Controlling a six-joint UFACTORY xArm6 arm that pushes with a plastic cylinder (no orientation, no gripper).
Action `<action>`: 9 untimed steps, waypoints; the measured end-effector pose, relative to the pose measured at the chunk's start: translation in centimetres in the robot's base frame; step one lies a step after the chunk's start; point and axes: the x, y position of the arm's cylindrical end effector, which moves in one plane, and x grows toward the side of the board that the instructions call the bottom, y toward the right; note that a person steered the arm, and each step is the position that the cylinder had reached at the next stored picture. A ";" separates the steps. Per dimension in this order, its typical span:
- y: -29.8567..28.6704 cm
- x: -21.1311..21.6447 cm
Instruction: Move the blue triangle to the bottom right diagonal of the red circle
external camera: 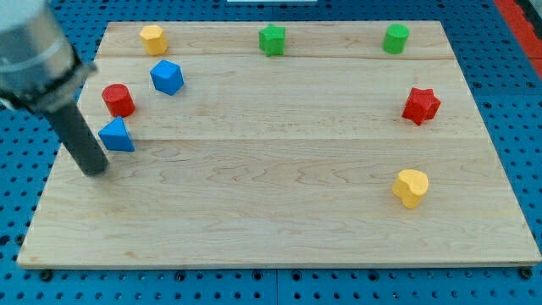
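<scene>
The blue triangle (pixel 116 135) lies near the board's left edge, just below the red circle (pixel 118 100). The two are close, with a small gap between them. My tip (pixel 96 170) rests on the board just below and to the left of the blue triangle, close to it. The dark rod rises from there to the view's upper left, where the blurred grey arm fills the corner.
A blue cube-like block (pixel 167 77) sits up and to the right of the red circle. A yellow block (pixel 152 39), a green star (pixel 272 40) and a green cylinder (pixel 395 38) line the top edge. A red star (pixel 421 105) and a yellow heart (pixel 411 186) are at the right.
</scene>
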 end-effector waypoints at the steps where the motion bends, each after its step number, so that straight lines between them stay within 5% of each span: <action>1: -5.3 -2.1; 3: 16.9 -5.8; 4: 20.2 -3.7; 7: 19.8 -3.3; 8: 18.2 -6.6; 9: 9.6 -8.1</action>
